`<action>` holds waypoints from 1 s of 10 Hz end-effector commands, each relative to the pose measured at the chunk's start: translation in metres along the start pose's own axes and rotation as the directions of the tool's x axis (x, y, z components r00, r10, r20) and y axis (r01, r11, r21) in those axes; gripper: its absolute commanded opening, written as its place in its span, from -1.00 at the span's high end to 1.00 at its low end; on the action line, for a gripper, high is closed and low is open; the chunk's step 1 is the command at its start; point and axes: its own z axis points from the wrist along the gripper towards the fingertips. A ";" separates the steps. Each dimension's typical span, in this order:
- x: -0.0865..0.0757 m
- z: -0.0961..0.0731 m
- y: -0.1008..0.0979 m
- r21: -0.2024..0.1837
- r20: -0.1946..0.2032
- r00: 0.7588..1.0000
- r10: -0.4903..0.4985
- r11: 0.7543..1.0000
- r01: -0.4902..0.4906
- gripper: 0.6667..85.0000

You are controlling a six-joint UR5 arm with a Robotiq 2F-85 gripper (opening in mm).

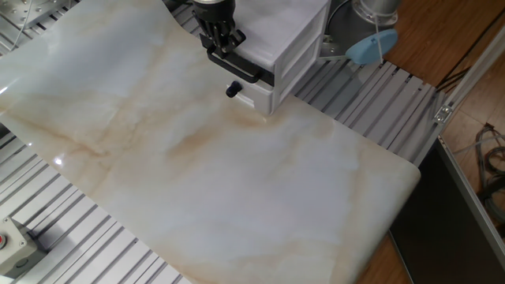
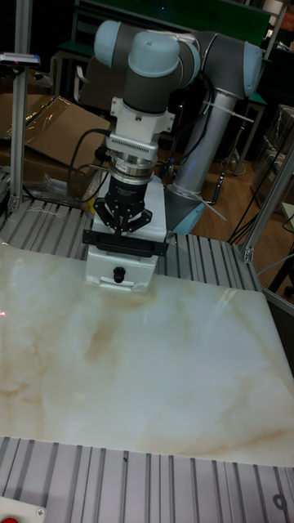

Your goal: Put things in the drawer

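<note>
The white drawer cabinet (image 1: 288, 35) stands at the far edge of the marble board. The drawer's long black bar handle (image 1: 251, 72) (image 2: 153, 244) lies close against the cabinet front, so the drawer looks nearly pushed in. My gripper (image 1: 222, 49) (image 2: 124, 232) comes down from above with its fingers drawn together on that bar, near its middle in the tall fixed view. The wooden cube is out of view in both views; I cannot see inside the drawer.
Below the handle is the lower drawer with a small round black knob (image 1: 232, 91) (image 2: 119, 274). A light-blue disc (image 1: 367, 49) sits behind the cabinet on the right. The marble board (image 1: 237, 181) lies on a slatted metal table; a button box (image 1: 9, 243) is at the front left.
</note>
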 end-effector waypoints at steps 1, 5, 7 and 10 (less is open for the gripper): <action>0.000 -0.001 0.002 -0.010 0.002 1.000 0.003 1.000 -0.003 0.99; -0.008 -0.007 0.000 0.000 0.015 1.000 -0.011 1.000 0.011 0.99; -0.013 -0.015 0.001 0.002 0.010 1.000 -0.014 1.000 0.014 0.99; -0.025 -0.043 -0.002 0.016 -0.004 0.999 -0.048 0.999 0.048 0.99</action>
